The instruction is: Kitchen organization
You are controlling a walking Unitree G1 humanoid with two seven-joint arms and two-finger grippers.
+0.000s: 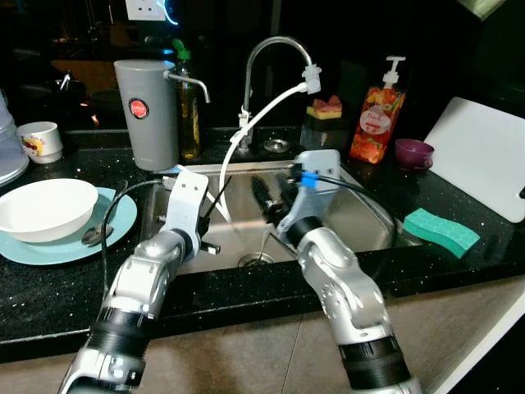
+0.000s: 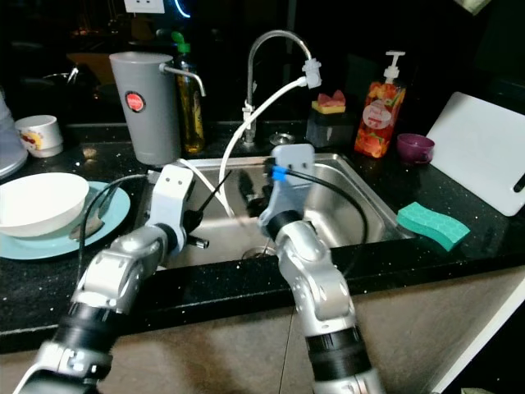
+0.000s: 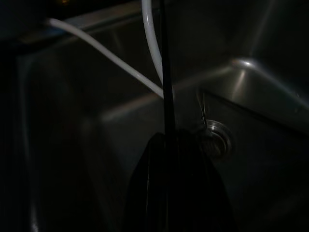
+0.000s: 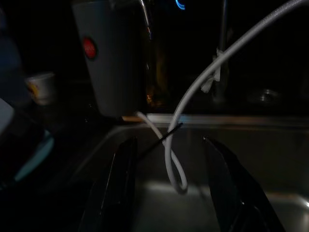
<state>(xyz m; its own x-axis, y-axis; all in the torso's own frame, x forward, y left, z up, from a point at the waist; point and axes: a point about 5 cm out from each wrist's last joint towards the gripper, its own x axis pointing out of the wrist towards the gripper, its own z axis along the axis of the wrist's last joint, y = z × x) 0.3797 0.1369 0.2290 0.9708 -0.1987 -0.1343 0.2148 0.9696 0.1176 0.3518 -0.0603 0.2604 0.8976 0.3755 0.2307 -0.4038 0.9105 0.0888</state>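
The two silver arms reach forward over the counter edge into the steel sink (image 1: 373, 215). The left gripper (image 3: 166, 140) hangs over the left half of the basin with its fingers pinched together on a thin black stick (image 3: 166, 87), probably a chopstick, which points up and across toward the middle; its tip shows between the other gripper's fingers in the right wrist view. The right gripper (image 4: 169, 188) sits beside it near the middle of the basin, fingers spread wide and holding nothing. A white hose (image 1: 262, 123) runs from the tap (image 1: 275, 49) down into the basin and loops between the two grippers. The drain (image 3: 215, 140) lies just to the right of the left gripper.

On the counter to the left stand a white bowl (image 1: 45, 207) on a light blue plate (image 1: 123, 215) with a spoon (image 1: 98, 234), a grey jug (image 1: 146, 111) and a small cup (image 1: 39, 139). To the right lie a green sponge (image 1: 440, 231), a soap bottle (image 1: 376, 115), a purple cup (image 1: 413, 153) and a white cutting board (image 1: 484, 156).

The step in hand looks like lifting the stick out of the sink. The next move calls for raising it free of the hose without snagging, then carrying it to wherever utensils belong; which place that is I cannot tell.
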